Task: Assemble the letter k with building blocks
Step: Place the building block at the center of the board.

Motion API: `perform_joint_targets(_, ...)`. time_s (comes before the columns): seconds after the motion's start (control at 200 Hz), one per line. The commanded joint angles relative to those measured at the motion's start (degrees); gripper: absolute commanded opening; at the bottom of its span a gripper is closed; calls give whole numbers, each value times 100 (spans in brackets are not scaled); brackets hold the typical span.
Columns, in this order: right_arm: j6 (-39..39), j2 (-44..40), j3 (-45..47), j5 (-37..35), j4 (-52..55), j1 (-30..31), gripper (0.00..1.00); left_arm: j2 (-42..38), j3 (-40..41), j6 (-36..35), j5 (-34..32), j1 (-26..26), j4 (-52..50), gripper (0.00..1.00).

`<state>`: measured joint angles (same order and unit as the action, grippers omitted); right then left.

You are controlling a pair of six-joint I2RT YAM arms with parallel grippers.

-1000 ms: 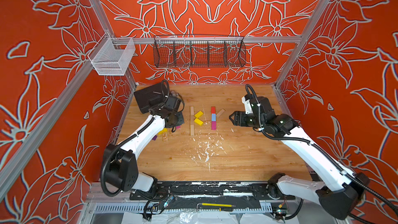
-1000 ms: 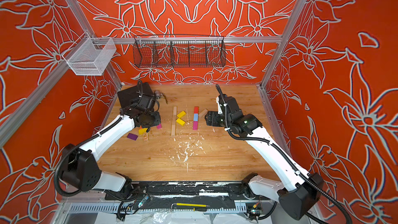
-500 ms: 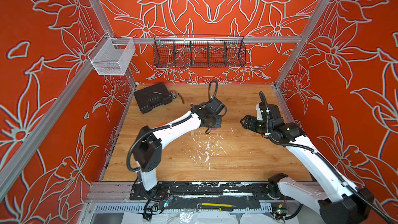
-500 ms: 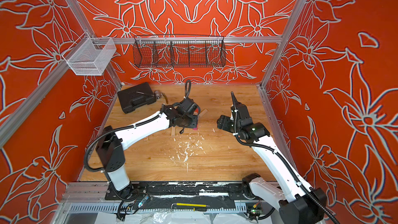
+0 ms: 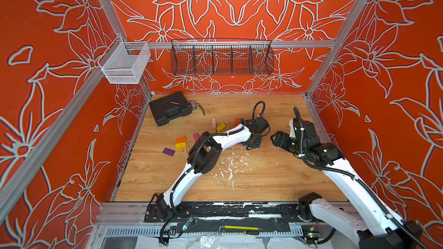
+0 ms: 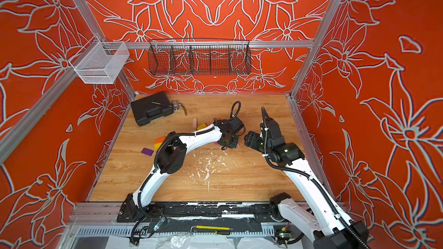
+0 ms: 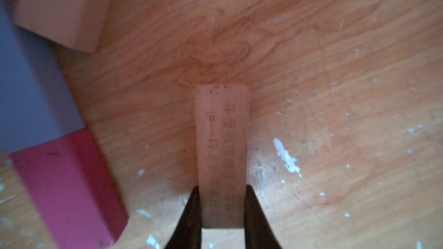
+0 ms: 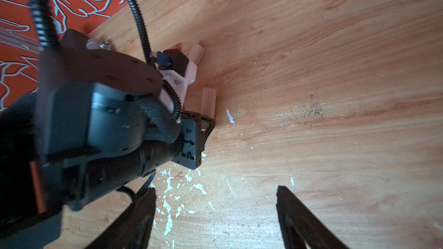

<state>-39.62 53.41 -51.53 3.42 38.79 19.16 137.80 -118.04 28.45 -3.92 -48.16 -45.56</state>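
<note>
In the left wrist view my left gripper is shut on a pale wood block with faint print, held low over the table. Beside it lie a blue-grey block and a magenta block end to end, and another pale block. In both top views the left gripper hides that column. My right gripper stands open and empty just right of it. Loose orange, yellow, purple and magenta blocks lie to the left.
A black case lies at the back left with a small metal part beside it. White paint flecks dot the table's middle. A yellow block and a pale bar lie behind the left arm.
My left arm swung from the loose blocks at the left to the middle, shut on the pale block. My right gripper drew back to the right and stayed open.
</note>
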Motion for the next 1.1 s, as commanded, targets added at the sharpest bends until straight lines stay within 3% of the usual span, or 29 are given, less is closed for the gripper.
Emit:
perform_joint_targets(0.0,-151,-135,103,-61,169,-26,81,232,-157,15,96,8,-382,15)
perform_joint_targets(0.205,-130,-330,56,-241,428,-35,81,182,-220,-104,319,12,-440,42)
perform_joint_targets(0.405,-185,-416,49,-288,639,-35,81,-601,66,-237,399,17,-294,46)
perform_joint_targets(0.701,228,672,-340,152,669,-22,76,-3881,3163,-694,651,234,1669,58)
perform_joint_targets(0.881,173,1789,-591,419,109,106,76,-5599,4732,-1341,480,439,2388,72)
perform_joint_targets(0.971,214,2438,-855,376,-44,205,76,-6172,5264,-1728,832,712,2657,78)
perform_joint_targets(1.091,332,3398,-1332,186,-102,316,76,-6571,5590,-2523,1806,1146,2635,79)
